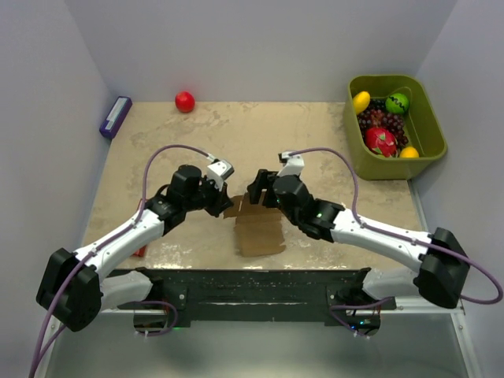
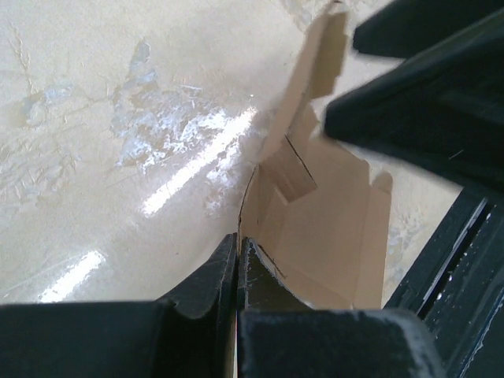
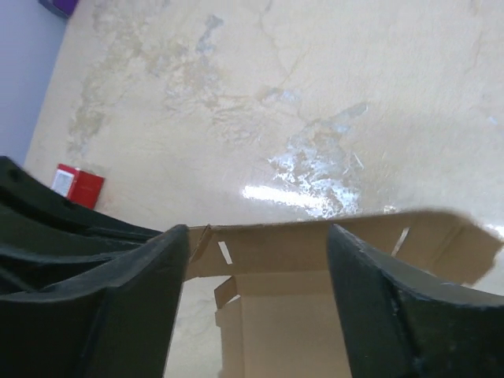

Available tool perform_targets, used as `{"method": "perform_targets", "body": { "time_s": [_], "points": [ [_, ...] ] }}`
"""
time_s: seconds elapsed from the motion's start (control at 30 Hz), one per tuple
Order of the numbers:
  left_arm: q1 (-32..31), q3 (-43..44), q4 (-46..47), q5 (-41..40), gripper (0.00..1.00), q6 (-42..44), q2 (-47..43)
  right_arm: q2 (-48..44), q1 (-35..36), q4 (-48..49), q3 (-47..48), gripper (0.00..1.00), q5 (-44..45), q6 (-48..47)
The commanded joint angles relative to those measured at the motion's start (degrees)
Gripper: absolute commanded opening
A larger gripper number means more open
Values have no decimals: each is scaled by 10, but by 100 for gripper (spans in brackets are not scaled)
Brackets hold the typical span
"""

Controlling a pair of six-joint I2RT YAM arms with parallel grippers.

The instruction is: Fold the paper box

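Near the front edge of the table (image 1: 157, 157), midway between the two arms, was the paper box (image 1: 260, 235). Its long axis ran from the far side toward the near side. The far end sat between the grippers and the plain end pointed at the black rail (image 1: 236, 285) along the table's front. It was thin, plain brown card with no print, marked by creases and short slits. The large panel hung down at a slant, while the far panel stood up as a low wall with tabbed ends. One flap rose steeply beside the left arm. The left gripper (image 2: 238, 256) was closed tight at the box's left far corner, and the edge of the raised card appeared to be pinched between its fingertips. The right gripper (image 3: 258, 236) stood with its fingers spread wide on either side of the upright wall, gripping nothing. The near end of the large panel stopped just short of the rail, so little room was left on that side. Bare tabletop stretched beyond the box to the back wall. A red ball (image 1: 184, 101) and a purple-blue box (image 1: 115, 116) sat well apart at the far left. A green bin (image 1: 429, 146) of fruit sat at the far right, and a red packet (image 3: 77, 183) lay near the left arm.
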Motion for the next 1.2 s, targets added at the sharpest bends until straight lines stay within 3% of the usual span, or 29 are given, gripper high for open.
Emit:
{"method": "perform_targets", "body": {
  "time_s": [0.0, 0.13, 0.27, 0.53, 1.17],
  "points": [
    [-2, 22, -9, 12, 0, 48, -23, -75, -28, -27, 5, 81, -52, -123],
    [-2, 24, -15, 74, 0, 79, -28, -118, -47, -48, 13, 83, -173, -217],
    [-2, 28, -22, 134, 0, 101, -26, -103, -47, -119, 37, 77, -237, -312],
    [-1, 29, -35, 156, 0, 128, -22, -93, -48, -160, 23, 72, -225, -377],
    [0, 29, -30, 164, 0, 127, -10, -45, -26, -169, 26, 47, -236, -390]
  ]
}}
